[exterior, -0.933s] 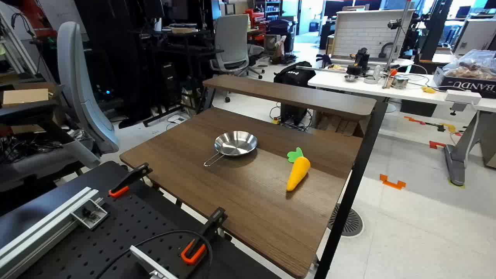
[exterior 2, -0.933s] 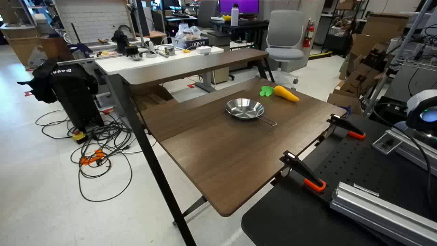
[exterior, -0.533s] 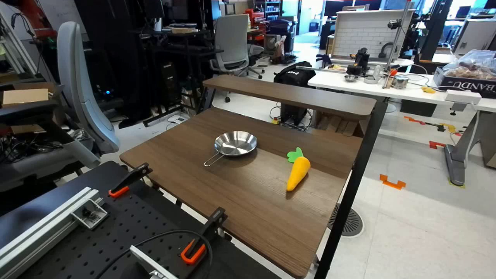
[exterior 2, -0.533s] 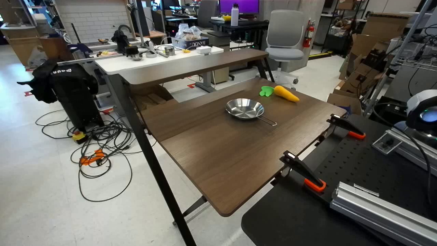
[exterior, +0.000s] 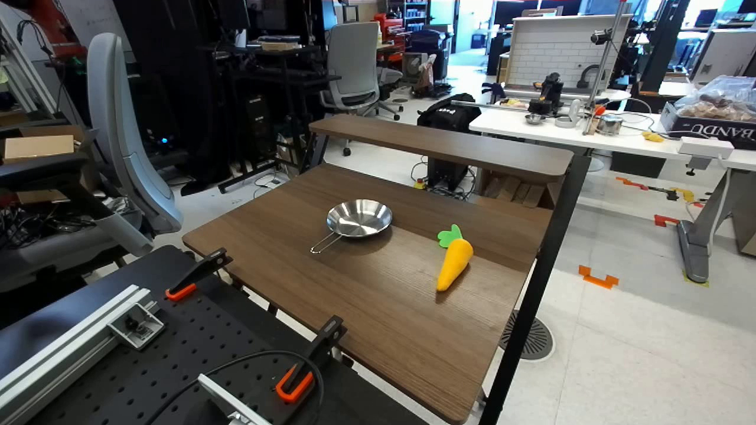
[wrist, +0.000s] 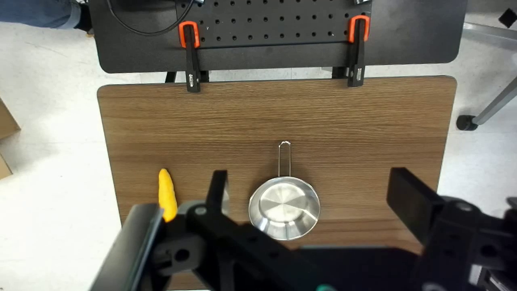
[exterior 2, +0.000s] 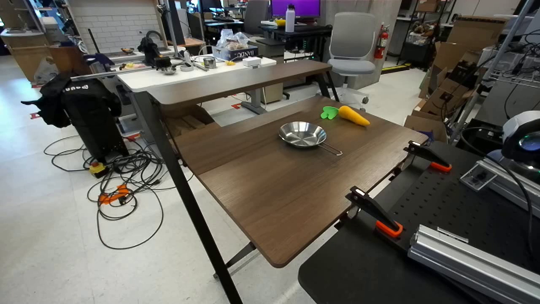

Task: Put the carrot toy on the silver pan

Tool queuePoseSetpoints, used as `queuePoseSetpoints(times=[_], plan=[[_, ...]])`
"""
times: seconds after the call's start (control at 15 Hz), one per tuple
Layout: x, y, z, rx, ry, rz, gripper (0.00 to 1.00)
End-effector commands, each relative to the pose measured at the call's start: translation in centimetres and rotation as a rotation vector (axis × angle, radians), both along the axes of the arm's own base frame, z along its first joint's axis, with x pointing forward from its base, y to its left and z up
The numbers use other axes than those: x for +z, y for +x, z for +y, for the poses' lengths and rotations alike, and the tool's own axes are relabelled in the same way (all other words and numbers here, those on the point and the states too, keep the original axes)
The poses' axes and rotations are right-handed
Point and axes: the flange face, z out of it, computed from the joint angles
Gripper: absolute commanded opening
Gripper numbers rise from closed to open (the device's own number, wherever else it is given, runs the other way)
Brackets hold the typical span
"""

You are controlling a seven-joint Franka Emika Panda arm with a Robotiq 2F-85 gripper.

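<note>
One carrot toy [exterior: 455,260] on the worktop [exterior: 378,307]: lies on its side, apart from the silver pan [exterior: 359,221], to the right of it in both exterior views and to the left in the wrist view. Shows in full, yellow-orange and green, in both exterior views; hides partly behind the gripper [wrist: 310,184] in the wrist view. As for the gripper: stands spread wide, holding nothing. On the far side in both exterior views, a raised shelf [exterior 2: 244,79].
</note>
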Motion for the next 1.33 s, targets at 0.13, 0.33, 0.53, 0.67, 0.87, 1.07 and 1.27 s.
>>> queuePoseSetpoints(times=[0.13,0.33,0.53,0.67,0.87,1.07,1.27], plan=[[-1.6,0.5,-0.8,-0.015,0.028,0.053,1.00],[-3.2,1.0,-1.7,-0.024,0.031,0.078,1.00],[-5.1,1.8,-2.8,-0.043,0.030,0.103,1.00],[-6.5,2.5,-3.8,-0.058,0.016,0.100,1.00],[-8.9,4.2,-5.3,-0.051,-0.004,0.059,1.00],[-12.0,6.2,-6.6,-0.034,-0.022,0.034,1.00],[-15.7,8.1,-7.8,-0.032,-0.015,0.038,1.00]])
